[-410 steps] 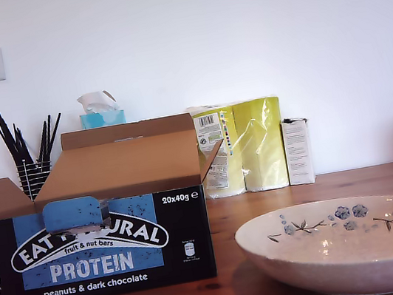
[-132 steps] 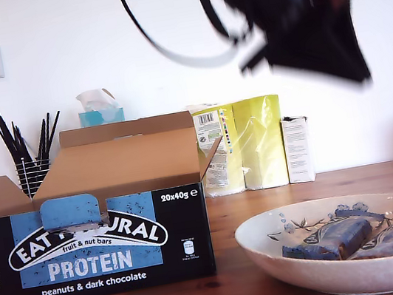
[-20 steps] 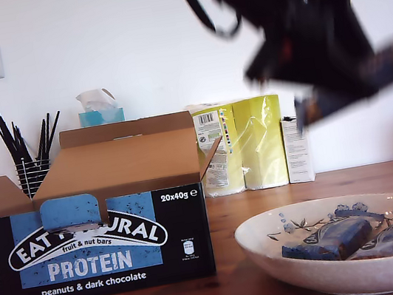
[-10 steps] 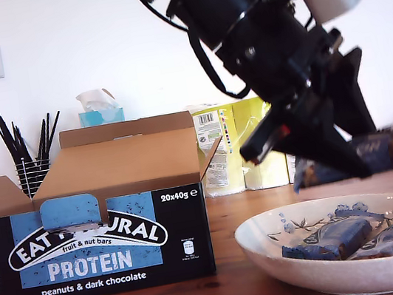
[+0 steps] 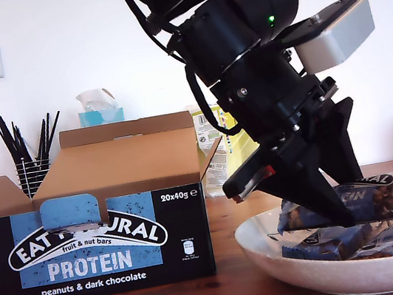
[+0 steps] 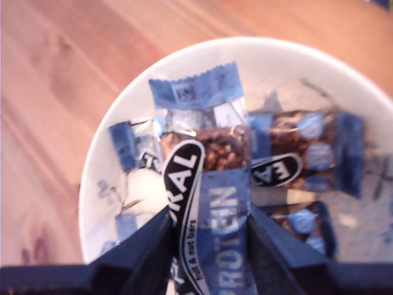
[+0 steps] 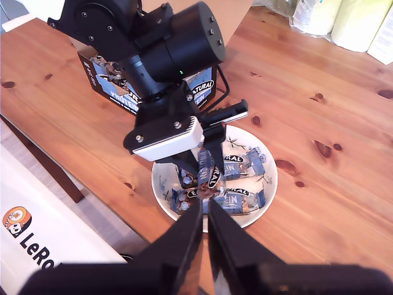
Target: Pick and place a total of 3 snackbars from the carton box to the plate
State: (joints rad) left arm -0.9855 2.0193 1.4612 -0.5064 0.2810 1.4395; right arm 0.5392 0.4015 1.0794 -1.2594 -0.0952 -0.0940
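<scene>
Hanging low over the plate (image 5: 273,251), my first pincer (image 6: 206,243) is clamped on a snackbar (image 6: 212,203), whose long axis runs straight out from between the jaws, its free end reaching over the two bars (image 5: 327,240) already lying in the dish. In the exterior view the held bar sits nearly level, just above those two and towards that view's right, apparently not yet resting on them. By my reckoning, release here would drop it crosswise on top of the pair, inside the rim. My second pincer (image 7: 204,230) hangs high above the counter (image 7: 319,74), jaws together and empty, well apart from the plate. The carton box (image 5: 92,246) stands on the exterior view's left, flaps open.
</scene>
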